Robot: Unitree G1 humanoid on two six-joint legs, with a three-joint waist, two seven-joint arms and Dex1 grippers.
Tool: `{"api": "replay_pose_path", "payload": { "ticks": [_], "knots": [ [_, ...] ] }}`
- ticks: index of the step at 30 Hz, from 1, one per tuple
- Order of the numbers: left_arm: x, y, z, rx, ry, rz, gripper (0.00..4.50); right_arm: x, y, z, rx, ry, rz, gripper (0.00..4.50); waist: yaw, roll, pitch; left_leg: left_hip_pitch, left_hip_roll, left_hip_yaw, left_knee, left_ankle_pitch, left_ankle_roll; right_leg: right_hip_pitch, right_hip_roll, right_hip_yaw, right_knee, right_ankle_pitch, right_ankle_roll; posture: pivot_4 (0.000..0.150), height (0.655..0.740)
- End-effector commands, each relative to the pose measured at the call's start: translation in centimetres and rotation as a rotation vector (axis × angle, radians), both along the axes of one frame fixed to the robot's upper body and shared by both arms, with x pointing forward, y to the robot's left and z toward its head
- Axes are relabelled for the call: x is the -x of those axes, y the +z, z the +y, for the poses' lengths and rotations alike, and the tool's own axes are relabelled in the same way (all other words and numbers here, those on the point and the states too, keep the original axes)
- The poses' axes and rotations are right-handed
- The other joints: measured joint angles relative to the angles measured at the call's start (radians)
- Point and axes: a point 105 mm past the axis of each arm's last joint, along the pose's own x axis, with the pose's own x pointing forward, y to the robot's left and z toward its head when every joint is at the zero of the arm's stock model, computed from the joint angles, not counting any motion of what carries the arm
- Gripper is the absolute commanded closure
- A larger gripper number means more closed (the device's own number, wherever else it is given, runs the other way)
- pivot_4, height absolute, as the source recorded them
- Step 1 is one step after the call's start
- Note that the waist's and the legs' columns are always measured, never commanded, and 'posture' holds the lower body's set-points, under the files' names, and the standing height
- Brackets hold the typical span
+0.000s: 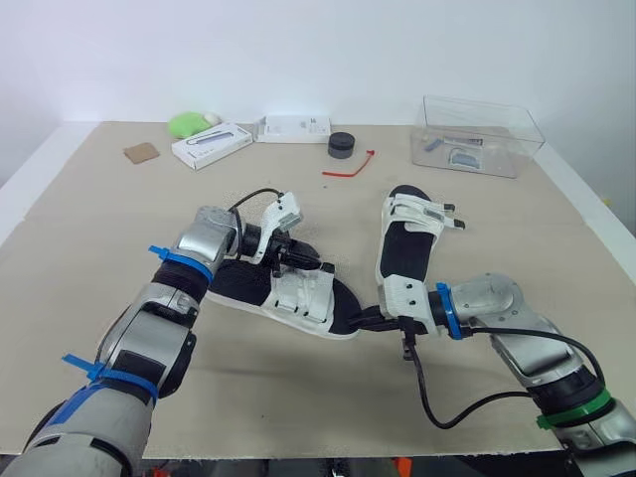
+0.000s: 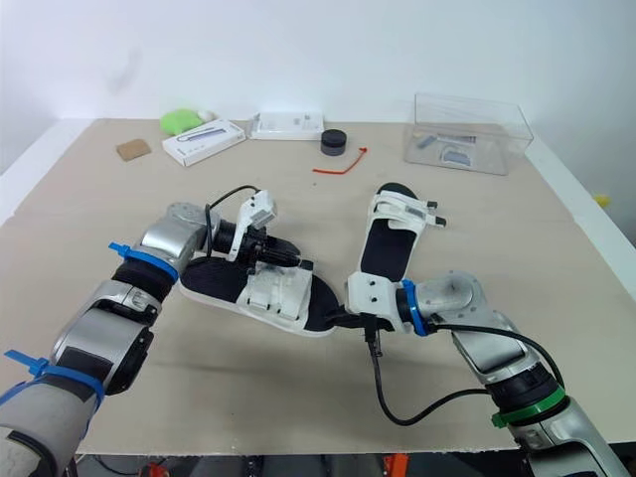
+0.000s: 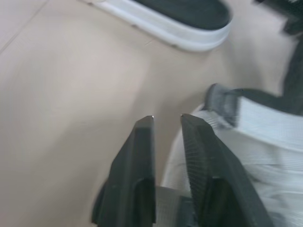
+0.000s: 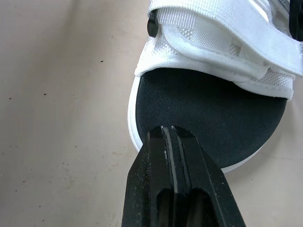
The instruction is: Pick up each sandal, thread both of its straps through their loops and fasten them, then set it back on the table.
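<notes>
Beige table (image 1: 89,209), left tool (image 3: 166,118) parted over near sandal (image 1: 234,282), right tool (image 4: 171,129) closed.

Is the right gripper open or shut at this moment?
Shut. The right gripper has both fingers pressed together, no gap, near the sandal.

A broad, matte beige counter (image 1: 89,229) takes up nearly the whole scene, with a white margin along its left and right sides. A plain white wall (image 1: 318,50) rises directly behind its far edge. The light is soft and even, with only faint shadows. A clear plastic box (image 1: 480,134) stands at the far right.
</notes>
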Motion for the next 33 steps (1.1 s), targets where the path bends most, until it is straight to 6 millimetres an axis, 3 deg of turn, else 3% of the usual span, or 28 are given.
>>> {"api": "replay_pose_path", "payload": {
  "ticks": [1,4,8,10,12,16,17,19,25,33],
  "knots": [
    [0.5,1.5,0.0,0.043,-0.031,-0.020,1.56,-0.3,-1.0,-1.0,0.049,-0.038,0.028,4.50,0.000,0.000,0.000,0.000,0.000,0.000,0.000,0.000,0.000,0.000,0.000,0.000,0.000,0.000,0.000,0.150,0.7400],
    [1.0,2.8,0.5,0.089,-0.044,-0.008,0.13,-0.3,-1.0,-0.9,0.049,-0.037,0.027,4.50,0.000,0.000,0.000,0.000,0.000,-0.001,0.000,0.000,0.000,0.000,0.000,0.000,0.000,0.000,0.000,0.150,0.7400],
    [0.5,5.3,2.0,0.154,-0.010,-0.075,0.03,-0.6,-0.6,-0.9,0.025,-0.054,0.014,4.50,0.000,0.000,0.000,0.000,0.000,-0.001,0.000,0.000,0.000,0.000,0.000,0.000,0.000,0.000,0.000,0.150,0.7400],
    [-0.5,6.1,4.5,0.120,0.061,-0.166,0.03,-0.8,0.1,-1.1,0.001,-0.070,-0.003,4.50,-0.001,0.000,0.000,0.000,0.000,-0.001,0.000,0.000,0.000,0.000,0.000,0.000,0.000,0.000,0.000,0.150,0.7400],
    [-1.1,6.2,6.7,0.063,0.113,-0.239,0.03,-0.8,1.0,-1.3,-0.049,-0.091,0.004,4.50,-0.002,0.000,0.000,0.000,0.001,-0.001,0.000,0.000,0.000,-0.001,0.000,0.000,0.001,0.000,0.000,0.150,0.7400],
    [-1.1,6.3,9.1,0.062,0.158,-0.342,0.03,-1.0,3.7,-1.7,-0.220,-0.161,0.038,4.50,0.001,0.000,0.000,-0.003,0.001,-0.001,0.000,0.000,0.000,-0.003,-0.001,-0.001,0.001,0.000,-0.001,0.150,0.7400],
    [-0.7,6.1,9.3,0.066,0.142,-0.368,0.00,-1.0,4.3,-2.0,-0.260,-0.175,0.042,3.86,0.002,0.000,0.000,-0.004,0.000,-0.001,0.000,0.000,0.000,-0.004,-0.002,-0.001,0.001,0.000,-0.001,0.150,0.7400],
    [0.2,5.6,9.5,0.075,0.110,-0.406,0.00,-0.8,5.4,-2.6,-0.324,-0.185,0.044,3.26,0.003,0.000,0.000,-0.005,-0.001,-0.002,0.000,0.000,-0.001,-0.004,-0.003,-0.001,0.001,0.000,-0.001,0.150,0.7400],
    [2.7,2.7,10.6,-0.029,0.020,-0.541,0.00,-0.1,8.2,-4.0,-0.515,-0.200,0.067,0.21,0.002,0.000,0.000,-0.010,-0.001,-0.004,0.000,-0.002,-0.002,-0.009,-0.005,0.001,0.001,0.002,-0.005,0.150,0.7400],
    [4.2,1.2,10.2,-0.060,-0.062,-0.595,0.00,0.7,9.0,-4.3,-0.524,-0.122,0.007,0.10,0.001,0.000,0.000,-0.009,0.000,-0.002,0.001,-0.001,-0.002,-0.010,-0.002,0.001,0.003,0.000,-0.001,0.150,0.7400]
  ]
}}
